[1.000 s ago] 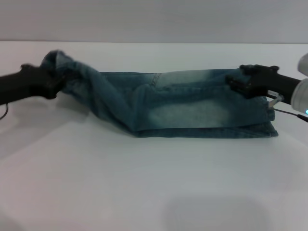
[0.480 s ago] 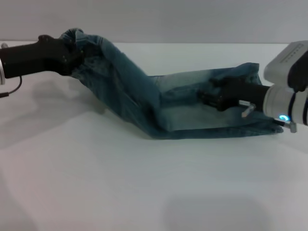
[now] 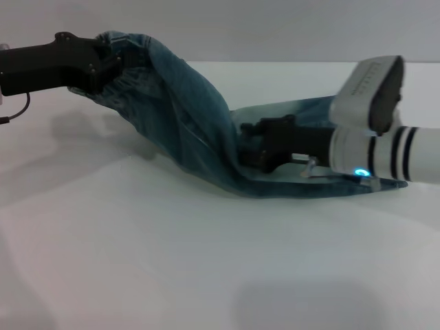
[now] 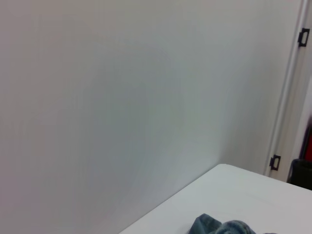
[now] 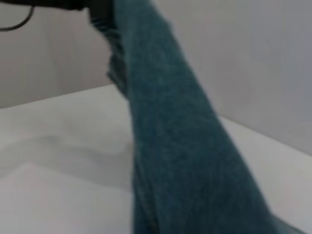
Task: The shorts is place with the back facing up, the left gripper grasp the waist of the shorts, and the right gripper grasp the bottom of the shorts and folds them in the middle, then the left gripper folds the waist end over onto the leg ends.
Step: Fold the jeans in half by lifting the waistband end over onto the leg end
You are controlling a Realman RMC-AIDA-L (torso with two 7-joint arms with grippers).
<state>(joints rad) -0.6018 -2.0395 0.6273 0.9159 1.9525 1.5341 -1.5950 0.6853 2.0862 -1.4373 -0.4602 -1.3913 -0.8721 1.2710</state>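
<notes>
Shorts (image 3: pixel 199 137) half raised off the white tabletop (image 3: pixel 206 268), already folded lengthwise: waist end bunched and clamped in the left gripper (image 3: pixel 110 65), up at the far left; leg end lying flat on the right. Right gripper (image 3: pixel 251 148) low across the flat half, near the crease; fingers against the denim, part open. Risk from here: waist slipping out of the thin pinch and collapsing short of the hems. Also likely: lower layer dragged sideways if not pinned, spoiling the lengthwise fold; or falling cloth draping over the right wrist if not withdrawn in time.
</notes>
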